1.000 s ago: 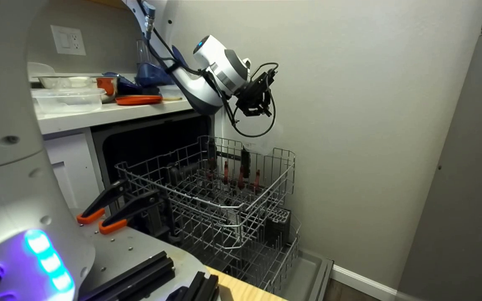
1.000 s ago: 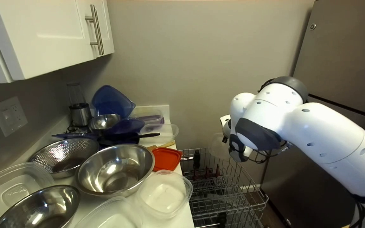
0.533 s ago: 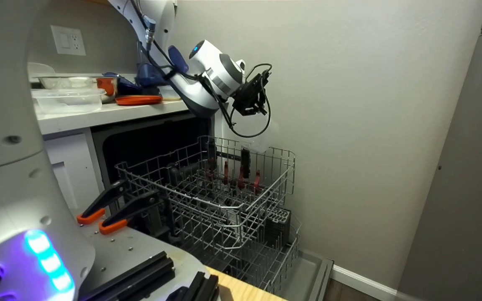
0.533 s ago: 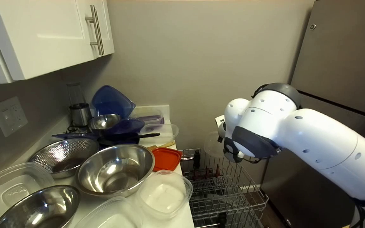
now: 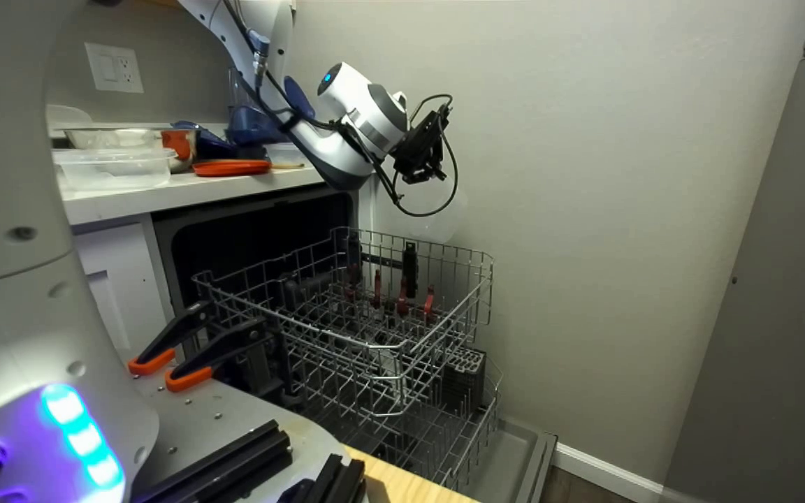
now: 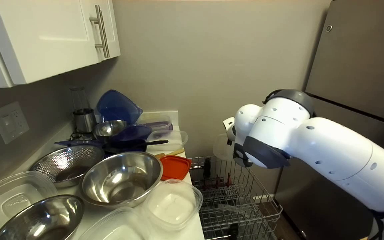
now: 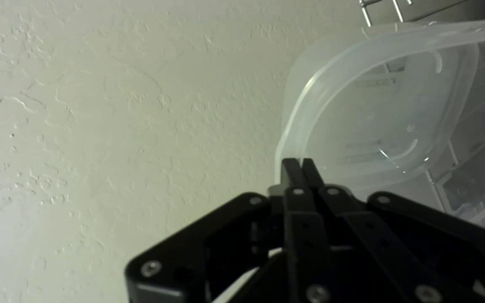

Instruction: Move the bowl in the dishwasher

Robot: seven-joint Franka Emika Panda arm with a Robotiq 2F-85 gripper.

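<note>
Above 2 d/w racks (image 5: 383,346) — tool (image 7: 301,161) pinches 1 clr bowl (image 7: 387,113).

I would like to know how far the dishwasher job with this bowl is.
Done: the dishwasher stands open, its upper rack out, and the translucent bowl is gripped. In hand: the gripper holds it, apparently above that rack. Left, likely: lowering it in, then releasing.
</note>
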